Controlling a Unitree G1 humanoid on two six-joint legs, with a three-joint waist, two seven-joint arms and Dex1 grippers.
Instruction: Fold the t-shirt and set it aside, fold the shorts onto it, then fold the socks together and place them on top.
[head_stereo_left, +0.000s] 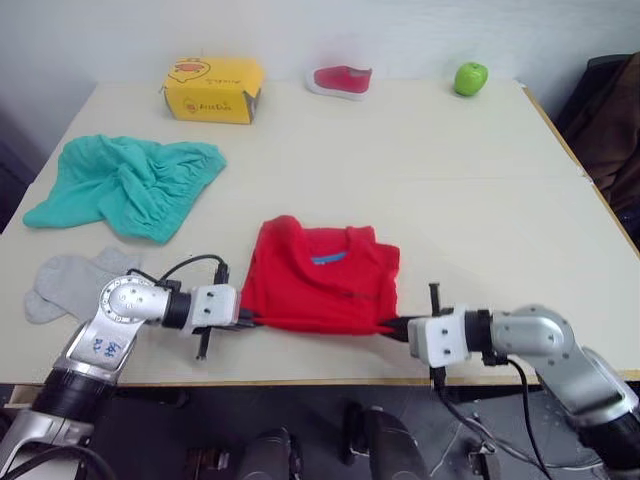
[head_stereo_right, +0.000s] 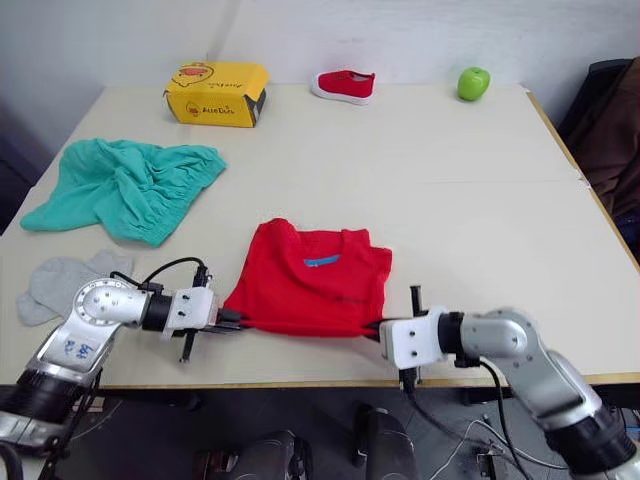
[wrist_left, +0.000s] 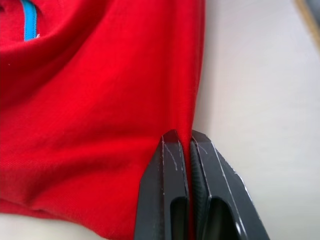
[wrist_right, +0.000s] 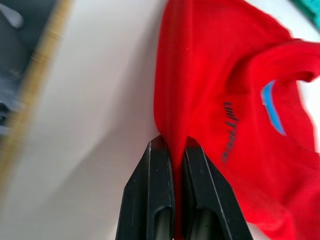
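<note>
Both my grippers pinched the t-shirt (head_stereo_left: 320, 278) at lower centre of the frame: left gripper (head_stereo_left: 252, 320) clamped on its left corner, right gripper (head_stereo_left: 388, 327) on its right. Socks (head_stereo_left: 70, 283) lay at far left, shorts (head_stereo_left: 125, 182) upper left.

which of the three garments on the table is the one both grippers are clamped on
The red t-shirt, near the table's front edge. The left gripper and right gripper each pinch its cloth; the teal shorts and grey socks lie untouched.
</note>
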